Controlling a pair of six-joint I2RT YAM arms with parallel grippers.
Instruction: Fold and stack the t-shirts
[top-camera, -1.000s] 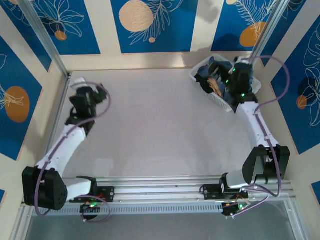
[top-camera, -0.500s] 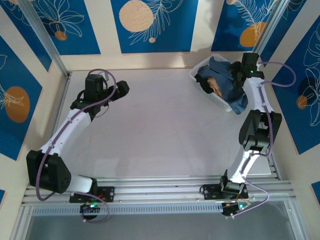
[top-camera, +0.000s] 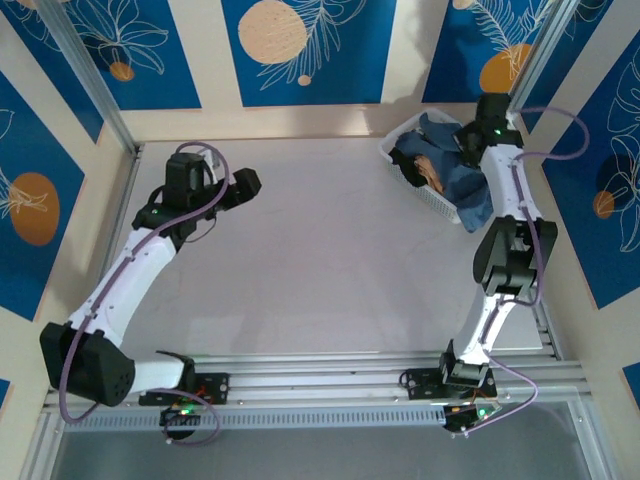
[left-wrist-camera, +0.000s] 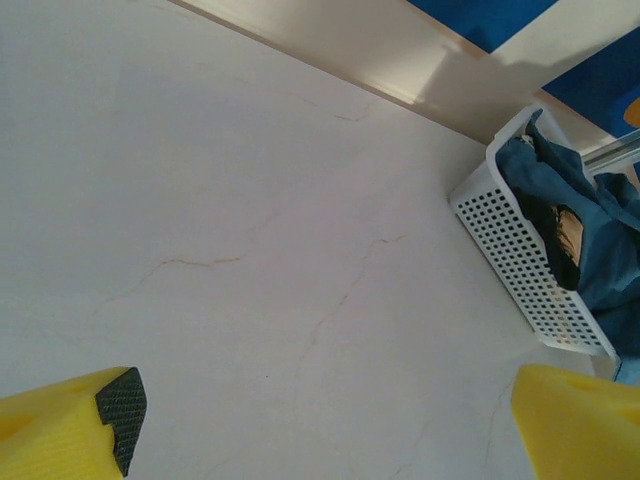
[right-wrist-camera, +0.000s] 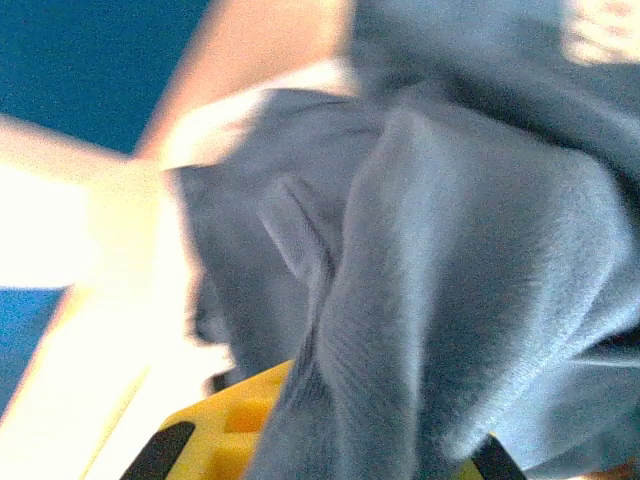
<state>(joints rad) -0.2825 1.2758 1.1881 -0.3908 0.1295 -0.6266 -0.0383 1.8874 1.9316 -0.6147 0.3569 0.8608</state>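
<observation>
In the right wrist view the blue shirt (right-wrist-camera: 450, 280) is blurred. Its folds cover most of the right gripper (right-wrist-camera: 325, 455), which is closed on it, so the tips of the yellow fingers (right-wrist-camera: 230, 425) are hidden. In the left wrist view the bottom edge cuts off both fingers (left-wrist-camera: 60, 430) of the left gripper (left-wrist-camera: 325, 425), and the right edge cuts off the white basket (left-wrist-camera: 510, 250). From the top, a brown thing (top-camera: 432, 168) in the basket is too small to tell
</observation>
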